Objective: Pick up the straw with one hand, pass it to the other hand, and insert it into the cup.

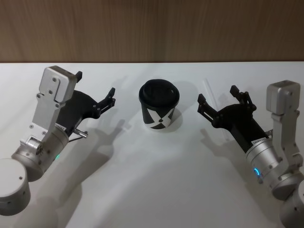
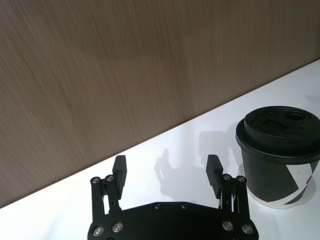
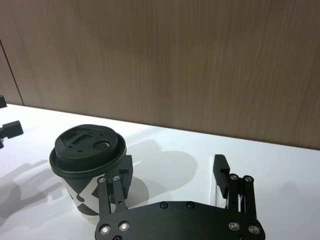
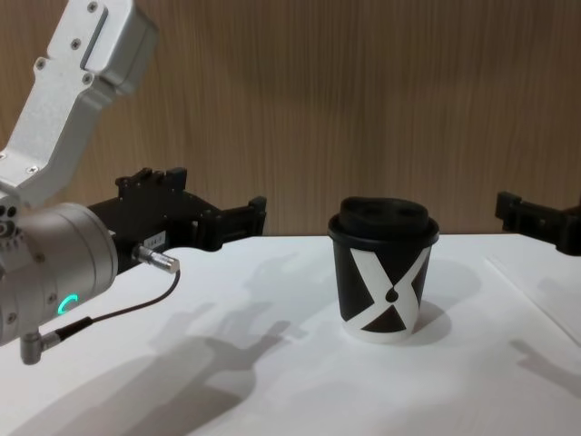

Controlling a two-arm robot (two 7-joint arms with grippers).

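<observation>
Left of the cup (image 1: 159, 111), a squat black paper cylinder with a white X mark and a domed black plastic lid, the left gripper (image 1: 95, 84) hovers with its blocky black fingers spread and empty. Right of the cup, the right gripper (image 1: 217, 94) hangs likewise released, on a silver cylindrical wrist. Beneath its fingertips the straw (image 1: 209, 89), a thin white tube, lies faint on the smooth white table (image 1: 156, 190). Behind the cup rises a wood-grain wall (image 1: 152, 28).
</observation>
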